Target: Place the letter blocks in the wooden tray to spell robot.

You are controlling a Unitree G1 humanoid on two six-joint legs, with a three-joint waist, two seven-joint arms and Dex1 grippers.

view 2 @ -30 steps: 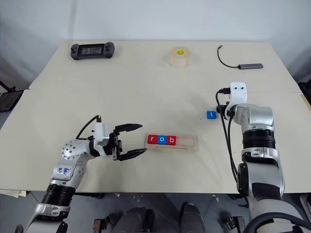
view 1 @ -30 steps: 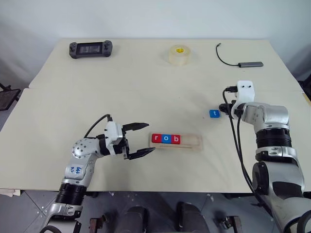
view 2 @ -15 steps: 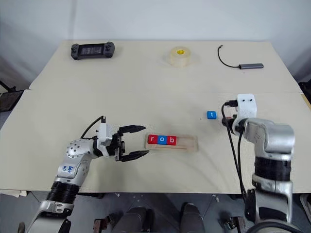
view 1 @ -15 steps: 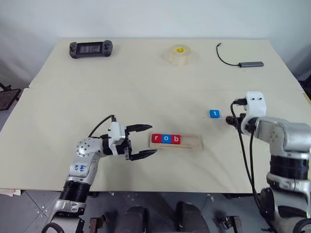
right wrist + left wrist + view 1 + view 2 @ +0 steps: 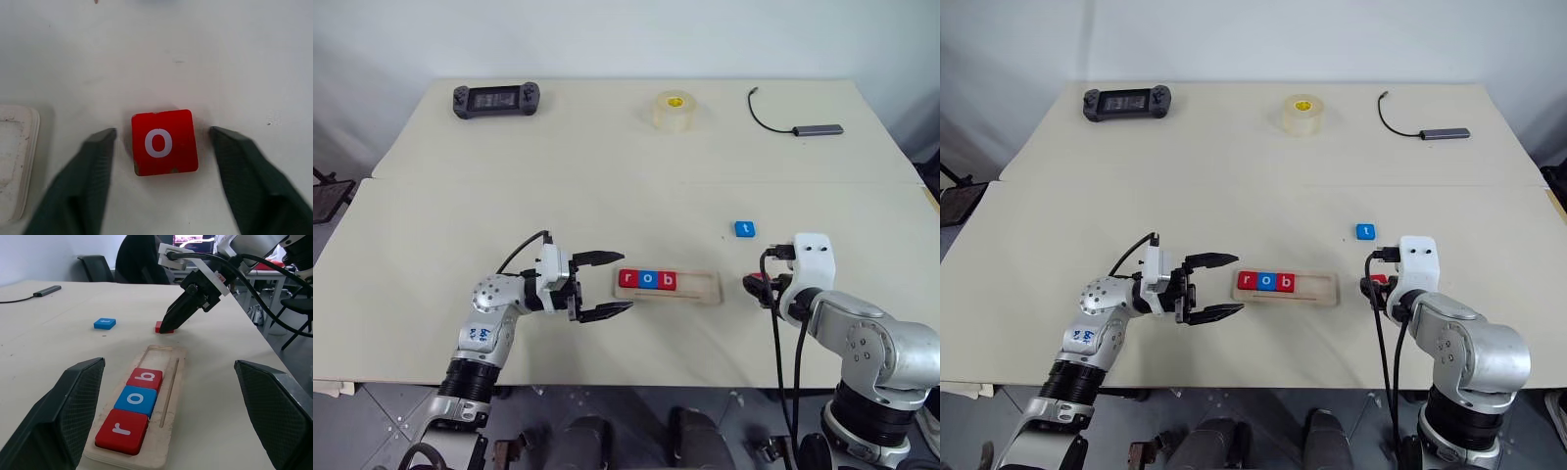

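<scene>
"r o b" on tray blocks [image 5: 137, 399] — "o" on red block [image 5: 164, 142]

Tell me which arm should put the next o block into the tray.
Right, probably. The right gripper already straddles the red o block, fingers open either side, just beyond the wooden tray's empty end. The left gripper hangs open at the filled r end, farther off.

A long, narrow pale-wood tray [image 5: 668, 287] lies flat on the table. Three small square tiles sit side by side in its left part: a red "r" block [image 5: 627, 279], a blue "o" block [image 5: 647, 279], and a red "b" block [image 5: 667, 280]. Its right part is bare. A red "o" block [image 5: 164, 142] lies flat just beyond the tray's right end. A blue "t" block [image 5: 744, 229] lies farther back, apart from both.
</scene>
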